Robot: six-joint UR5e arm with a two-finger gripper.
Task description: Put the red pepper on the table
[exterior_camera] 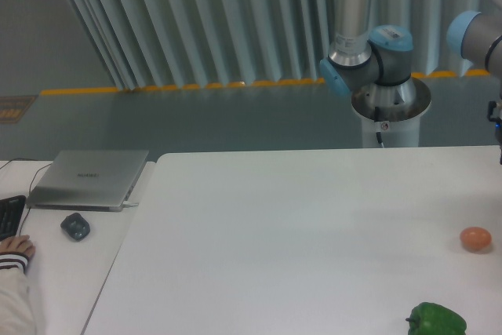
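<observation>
We see the white table [274,225] carrying two items near its right edge: an orange-pink fruit [475,238] and a green pepper [436,320] (partly cut off by the frame), near each other but apart.

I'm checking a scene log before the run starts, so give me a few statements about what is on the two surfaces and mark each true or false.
1. A green pepper lies at the near right edge of the table. True.
2. The orange-pink fruit touches the green pepper. False: they lie apart.
3. The laptop stands open. False: its lid is shut.
4. A mouse sits on the side desk. True.
5. The red pepper lies mid-table. False: none is visible, nor is the pincer.
</observation>
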